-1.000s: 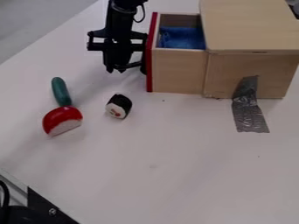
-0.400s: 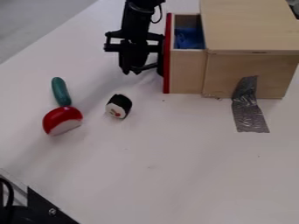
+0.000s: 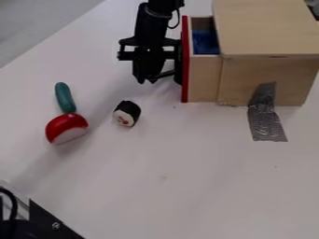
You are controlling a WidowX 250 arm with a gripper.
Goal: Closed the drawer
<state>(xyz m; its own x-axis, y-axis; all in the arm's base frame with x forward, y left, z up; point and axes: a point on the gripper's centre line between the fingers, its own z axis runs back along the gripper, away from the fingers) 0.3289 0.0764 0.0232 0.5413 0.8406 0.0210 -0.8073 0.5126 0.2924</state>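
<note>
Drawer (image 3: 204, 80) partly open; off-centre push is the main risk

Drawer sits partway out at the left side of the wooden box (image 3: 268, 28), red front (image 3: 185, 58) facing left in view. Gripper (image 3: 147, 80) hangs just left of that front, its side seemingly against it. How far open the gripper is, cannot tell; no object seen in its grasp. Closing looks well along but unfinished: a gap remains between front and box, and blue cloth (image 3: 205, 43) shows inside.

Likely failures, judged from here:
- Skew/jam. Contact seems to be by the gripper's side, not squarely on the middle of the front. Uneven push could twist the drawer in its opening and bind it short of closed.
- Slip. If the gripper rides up or slides along the red front, it could go over the top edge or lose contact, leaving the drawer ajar.
- Box shift. Duct tape (image 3: 266, 116) runs from the box's near side onto the table (image 3: 162, 186); if it peels or gives under a hard push, the whole box may slide instead of the drawer closing.
- Cloth snag. Bunched cloth could catch under the box's top edge; cannot tell how high it sits.
- Early stop. Quitting the push too soon leaves a gap.

Sushi piece (image 3: 127, 113) is well clear of the drawer's path, low risk.
</note>
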